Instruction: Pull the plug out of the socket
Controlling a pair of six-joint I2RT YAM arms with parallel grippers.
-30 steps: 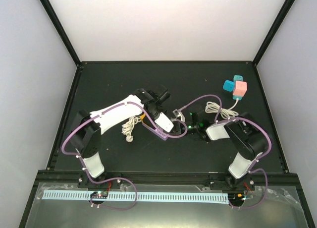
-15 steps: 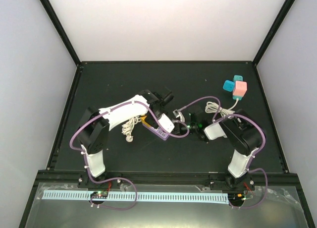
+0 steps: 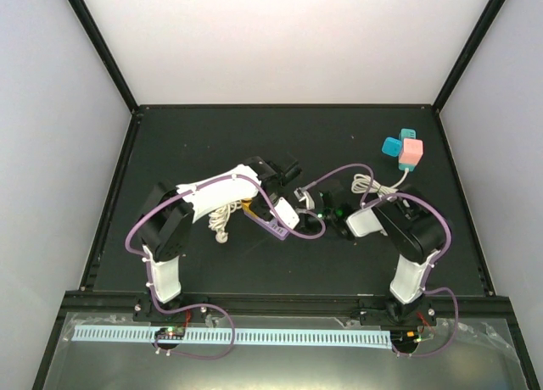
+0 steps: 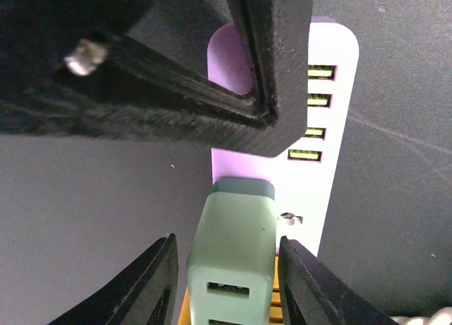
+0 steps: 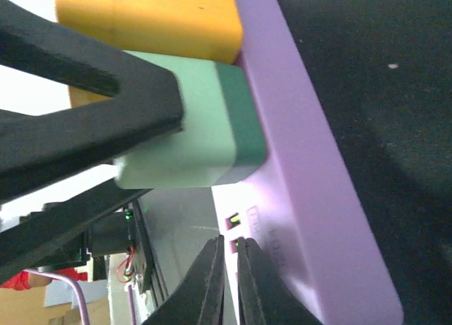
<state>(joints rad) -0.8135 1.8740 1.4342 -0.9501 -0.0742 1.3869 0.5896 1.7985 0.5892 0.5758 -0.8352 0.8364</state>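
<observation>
A pale green plug (image 4: 236, 247) sits in the purple power strip (image 4: 332, 169), beside an orange plug (image 5: 148, 14). My left gripper (image 4: 227, 282) is open and straddles the green plug, with a narrow gap at each finger. In the right wrist view the green plug (image 5: 198, 127) stands out from the strip (image 5: 311, 198), with a black left finger (image 5: 85, 120) against it. My right gripper (image 5: 232, 282) is shut, its tips on the strip's top face by the USB ports. In the top view the left gripper (image 3: 259, 205) hides the plug, and the right gripper (image 3: 324, 214) is at the strip's (image 3: 284, 229) right end.
Teal and pink cube adapters (image 3: 403, 150) lie at the back right, with a white cable (image 3: 373, 186) running toward the right arm. A coiled white cord (image 3: 222, 220) lies left of the strip. Purple arm cables loop over the middle of the table.
The left arm's lower links have swung rightward while its gripper stayed over the strip. The right arm has shifted slightly left. The strip has barely moved.
</observation>
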